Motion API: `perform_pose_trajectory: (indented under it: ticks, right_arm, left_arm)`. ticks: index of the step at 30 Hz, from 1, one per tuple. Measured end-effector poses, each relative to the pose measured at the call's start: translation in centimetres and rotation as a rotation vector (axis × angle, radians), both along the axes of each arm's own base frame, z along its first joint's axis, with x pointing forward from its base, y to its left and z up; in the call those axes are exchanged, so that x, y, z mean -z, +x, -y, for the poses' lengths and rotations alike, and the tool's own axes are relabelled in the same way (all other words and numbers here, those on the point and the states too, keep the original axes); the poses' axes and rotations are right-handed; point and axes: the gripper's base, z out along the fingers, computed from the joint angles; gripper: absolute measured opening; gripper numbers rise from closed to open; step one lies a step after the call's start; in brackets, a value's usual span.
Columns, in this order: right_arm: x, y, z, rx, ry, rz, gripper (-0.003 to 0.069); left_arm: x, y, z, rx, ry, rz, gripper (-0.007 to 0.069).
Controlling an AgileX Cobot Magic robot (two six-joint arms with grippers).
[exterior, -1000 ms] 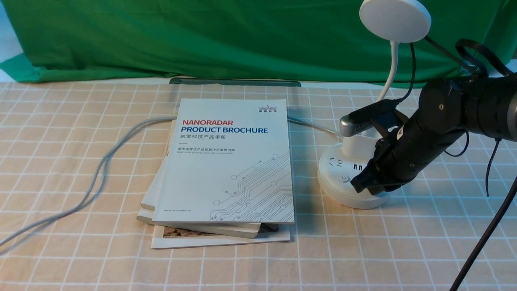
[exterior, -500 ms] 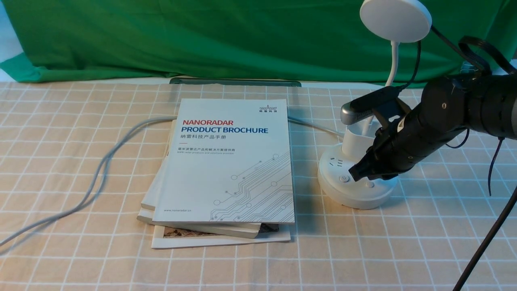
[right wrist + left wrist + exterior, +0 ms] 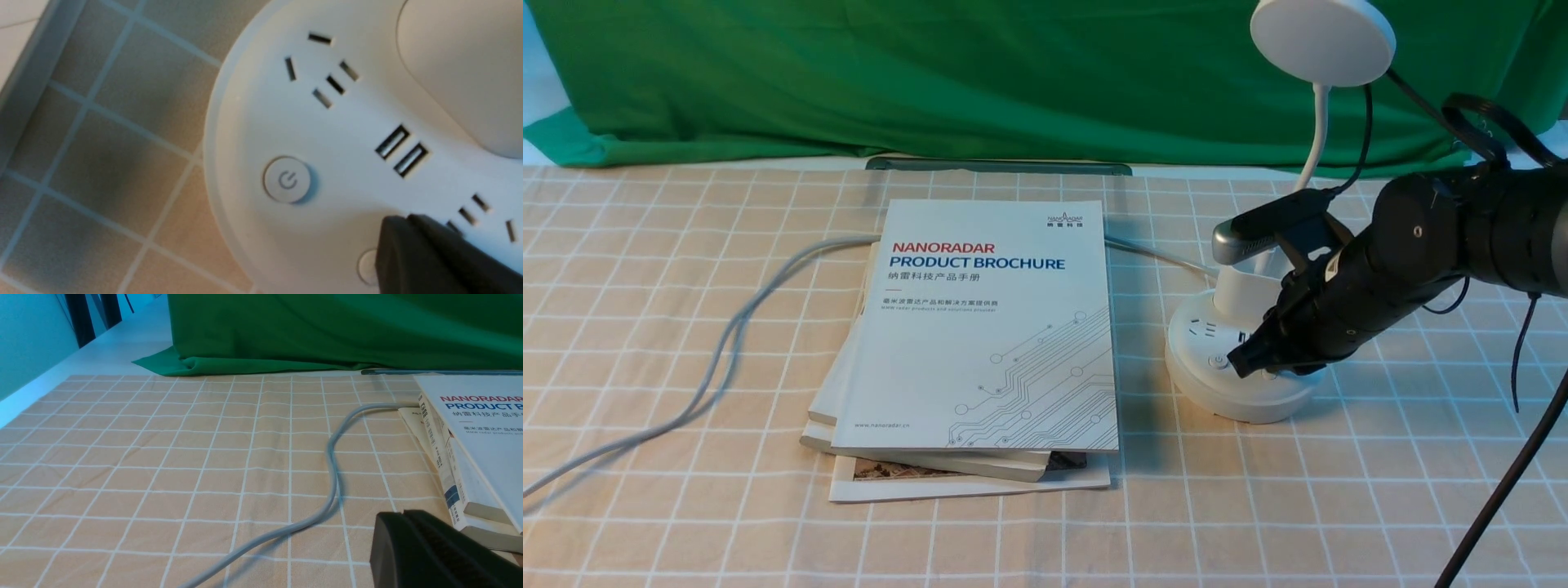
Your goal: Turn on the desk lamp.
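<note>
The white desk lamp stands at the right of the table, with its round disc head (image 3: 1323, 41) high up, a thin gooseneck (image 3: 1316, 131) and a round base (image 3: 1241, 392). In the right wrist view the base (image 3: 253, 122) shows sockets, a power button (image 3: 287, 179) and a second round button (image 3: 366, 265) half covered by my gripper. My right gripper (image 3: 1241, 362) (image 3: 404, 222) is shut and empty, its tip just over the base top beside the power button (image 3: 1218, 360). Raised well over the cloth near the brochures, my left gripper (image 3: 402, 514) is also shut with nothing in it.
A stack of brochures (image 3: 988, 327) lies mid-table, left of the lamp. A grey cable (image 3: 727, 343) runs from under it to the left edge. Green cloth (image 3: 931, 73) hangs at the back, and a black cable (image 3: 1503, 482) crosses the front right corner.
My right gripper's tip shifted a little across the top of the lamp base beside the power button. It stayed shut.
</note>
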Motion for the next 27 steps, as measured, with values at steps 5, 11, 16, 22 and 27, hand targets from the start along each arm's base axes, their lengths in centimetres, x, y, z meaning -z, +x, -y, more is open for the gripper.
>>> perform_pose_trajectory:
  ticks: [5,11,16,22,27]
  right_arm:
    - [0.1,-0.4,0.0,-0.004,0.005,0.029,0.0037]
    - [-2.6,-1.7,0.4,0.009,0.027,0.059,0.0038]
    - [-13.6,-5.8,2.0,0.035,0.151,0.359,0.0043]
    - [-20.7,-14.0,5.1,0.060,0.274,0.609,0.0048]
    - [-20.8,-20.5,7.6,0.063,0.323,0.712,0.0057]
  left_arm:
    - [0.0,0.0,0.0,0.000,0.000,0.000,0.0021]
    - [0.0,0.0,0.0,0.000,0.000,0.000,0.0021]
    - [0.0,0.0,0.0,0.000,0.000,0.000,0.0021]
    - [0.0,0.0,0.0,0.000,0.000,0.000,0.0021]
    - [0.0,0.0,0.0,0.000,0.000,0.000,0.0021]
